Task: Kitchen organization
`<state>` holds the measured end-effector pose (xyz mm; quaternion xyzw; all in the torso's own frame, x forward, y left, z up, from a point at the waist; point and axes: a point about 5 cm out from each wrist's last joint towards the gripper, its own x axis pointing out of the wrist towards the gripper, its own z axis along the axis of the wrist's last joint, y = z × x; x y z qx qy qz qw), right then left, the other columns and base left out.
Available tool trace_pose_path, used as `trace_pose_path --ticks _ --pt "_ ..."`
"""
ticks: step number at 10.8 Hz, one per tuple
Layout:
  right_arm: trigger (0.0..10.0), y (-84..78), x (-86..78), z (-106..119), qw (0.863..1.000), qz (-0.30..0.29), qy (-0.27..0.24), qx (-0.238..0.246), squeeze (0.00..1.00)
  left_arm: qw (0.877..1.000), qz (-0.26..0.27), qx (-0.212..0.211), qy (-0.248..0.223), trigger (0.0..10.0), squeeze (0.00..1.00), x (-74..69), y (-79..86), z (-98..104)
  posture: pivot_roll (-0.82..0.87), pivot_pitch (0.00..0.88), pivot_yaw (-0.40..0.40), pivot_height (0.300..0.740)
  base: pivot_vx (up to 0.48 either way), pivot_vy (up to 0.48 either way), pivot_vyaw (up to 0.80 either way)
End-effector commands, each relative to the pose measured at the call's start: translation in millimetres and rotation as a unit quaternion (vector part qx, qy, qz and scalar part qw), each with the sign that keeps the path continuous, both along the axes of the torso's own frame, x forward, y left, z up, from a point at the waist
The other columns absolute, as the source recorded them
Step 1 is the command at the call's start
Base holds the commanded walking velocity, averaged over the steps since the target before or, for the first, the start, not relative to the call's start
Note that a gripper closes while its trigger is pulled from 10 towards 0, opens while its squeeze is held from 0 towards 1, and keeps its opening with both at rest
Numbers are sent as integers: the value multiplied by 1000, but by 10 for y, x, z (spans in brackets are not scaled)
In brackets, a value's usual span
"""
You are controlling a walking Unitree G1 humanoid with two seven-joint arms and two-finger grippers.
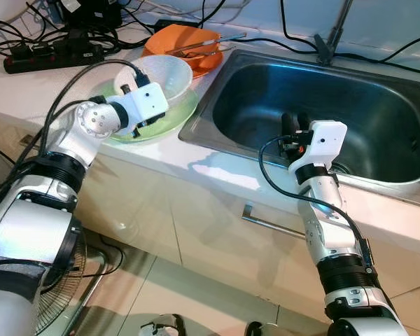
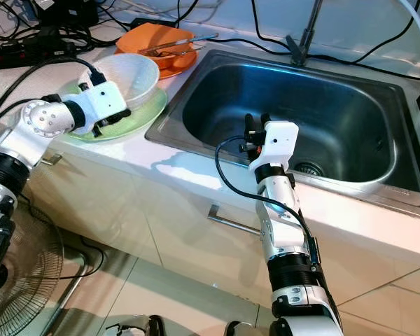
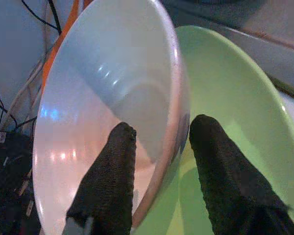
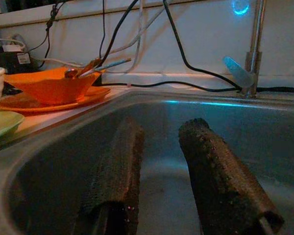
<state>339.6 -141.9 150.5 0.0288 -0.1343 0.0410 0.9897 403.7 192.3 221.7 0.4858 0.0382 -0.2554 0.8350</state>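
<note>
1. The left gripper [image 3: 159, 147] is seen at the near rim of a white bowl [image 1: 169, 74]; one black finger lies inside the bowl and the other outside, so the rim is straddled. Whether the rim is pinched firmly cannot be told, as a small gap shows beside the outer finger.
2. The white bowl is seated in a green plate [image 1: 175, 115] on the counter [image 1: 28, 87], just left of the sink [image 1: 378, 119]. The bowl's near side is hidden by the white wrist housing in the head views.
3. The right gripper [image 4: 159, 161] is held over the sink's front edge, its fingers parted with nothing between them, pointing into the basin.
4. An orange bowl [image 4: 54, 85] is set on an orange plate [image 4: 95, 94] behind the green plate; utensils [image 1: 196, 47] rest in it, their kind hard to make out.
5. The tap [image 4: 250, 58] is cut off at the top edge. A black power strip [image 1: 52, 57] and cables are seen along the back of the counter.
</note>
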Motion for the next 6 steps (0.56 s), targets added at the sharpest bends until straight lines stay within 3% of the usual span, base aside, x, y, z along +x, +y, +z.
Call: trace_pose_path --ticks 1,6 --pt "10000 15 25 19 1000 0 2 2 0 1000 -3 7 5 0 0 -4 -12 -37 71 61 26 740 0 0 0" --pt "10000 51 25 9 1000 3 3 3 0 999 -37 30 6 0 0 -48 -155 -187 68 25 33 740 0 0 0"
